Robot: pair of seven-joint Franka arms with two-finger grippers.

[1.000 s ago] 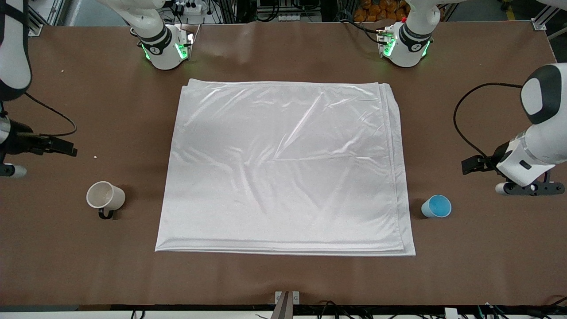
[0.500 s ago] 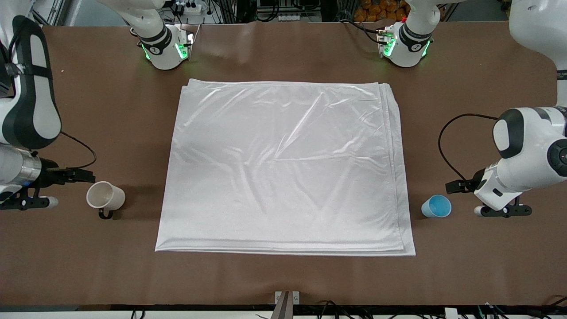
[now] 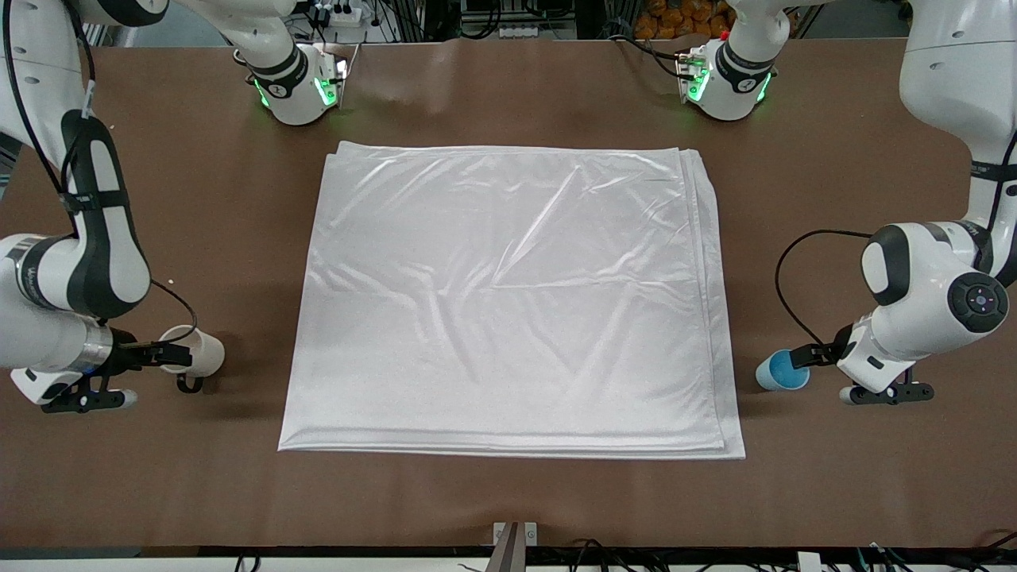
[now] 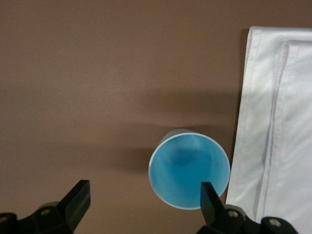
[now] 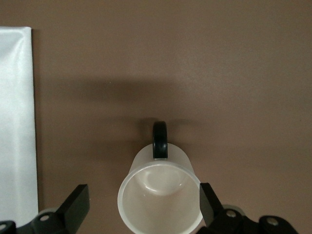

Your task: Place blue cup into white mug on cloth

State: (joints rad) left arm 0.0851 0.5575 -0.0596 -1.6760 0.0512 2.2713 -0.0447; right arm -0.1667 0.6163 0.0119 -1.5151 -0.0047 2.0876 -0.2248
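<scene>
Blue cup upright on the desk, just off the cloth edge at the left arm's end — light, stiff, smooth tapered wall, so pinch across the rim. Left tool spread wide, one finger over the rim. White mug at the right arm's end; right tool wide, straddling it. Wrist views show the finger gaps — front view hides them.
</scene>
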